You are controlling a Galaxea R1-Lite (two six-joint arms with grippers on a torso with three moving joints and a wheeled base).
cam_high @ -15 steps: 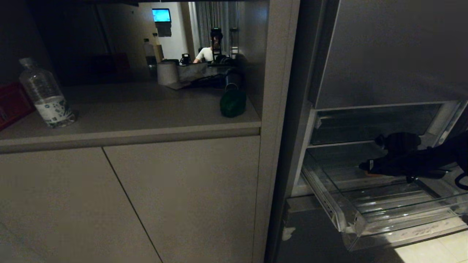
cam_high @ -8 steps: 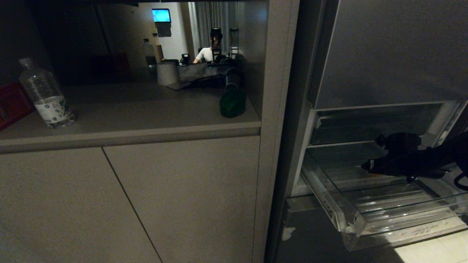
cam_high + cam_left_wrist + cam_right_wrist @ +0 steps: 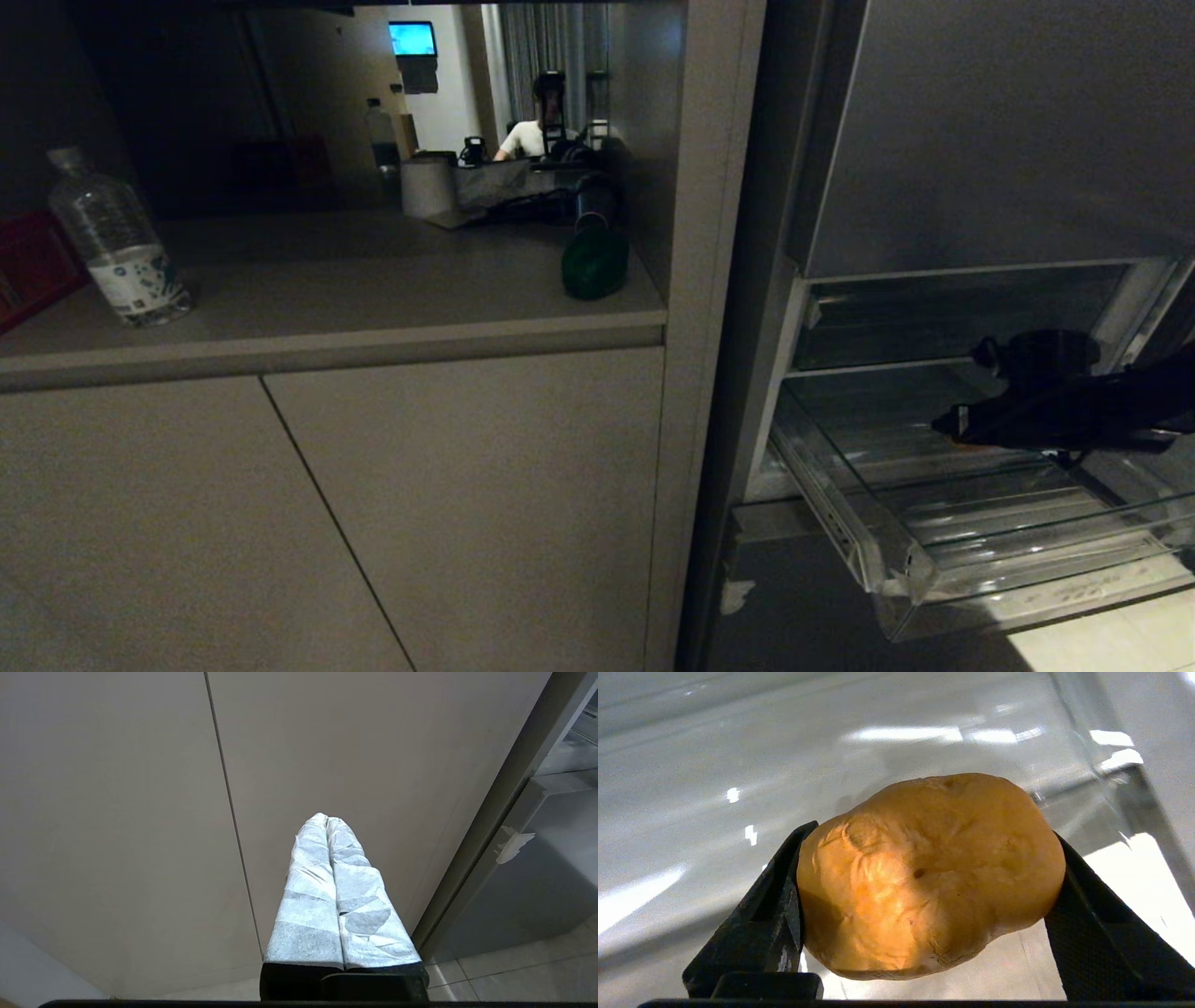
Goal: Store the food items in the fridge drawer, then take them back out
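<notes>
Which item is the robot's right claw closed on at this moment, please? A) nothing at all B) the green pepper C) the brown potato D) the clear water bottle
C: in the right wrist view the right claw has a finger pressed against each side of the brown potato above the clear fridge drawer.

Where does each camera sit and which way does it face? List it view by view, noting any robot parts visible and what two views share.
Head view: on the robot's head, looking forward and down at the counter and open fridge drawer; right gripper shows.
Left wrist view: behind the left gripper, facing cabinet doors.
Right wrist view: behind the right gripper, facing into the drawer, both fingers against the potato.
Shared: head and right wrist views both show the drawer and right gripper.
</notes>
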